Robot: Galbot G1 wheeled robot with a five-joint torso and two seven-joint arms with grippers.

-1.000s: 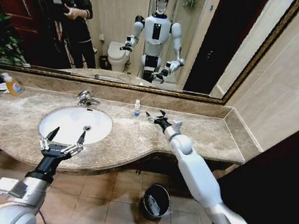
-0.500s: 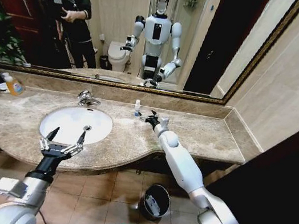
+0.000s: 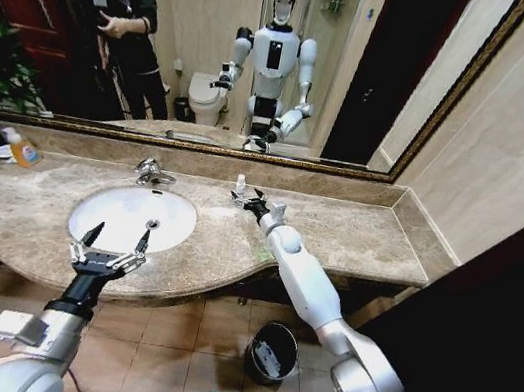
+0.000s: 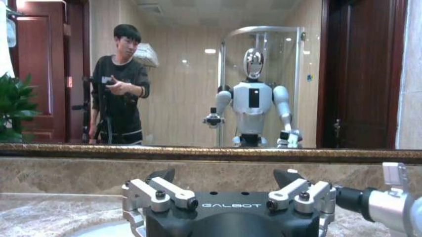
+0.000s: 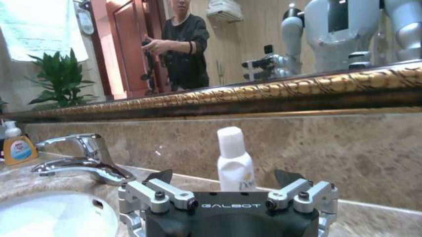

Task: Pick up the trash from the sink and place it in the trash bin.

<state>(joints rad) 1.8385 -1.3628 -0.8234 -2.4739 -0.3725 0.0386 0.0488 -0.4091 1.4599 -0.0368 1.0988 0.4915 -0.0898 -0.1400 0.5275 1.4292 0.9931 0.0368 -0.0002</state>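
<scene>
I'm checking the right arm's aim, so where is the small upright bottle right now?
In the head view the small bottle stands on the marble counter against the back ledge, right of the faucet, with the open right claw just in front of it.

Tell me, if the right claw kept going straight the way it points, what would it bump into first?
Most likely the small white bottle standing just ahead of the open right claw, near the marble back wall; depth is hard to judge.

"GALBOT" marks both the left end effector (image 4: 226, 180) and the right end effector (image 5: 224, 181).

Trash bin (image 3: 272, 352) contents too dim to tell; small white bottle's (image 5: 235, 163) base behind right gripper (image 5: 223, 177).
</scene>
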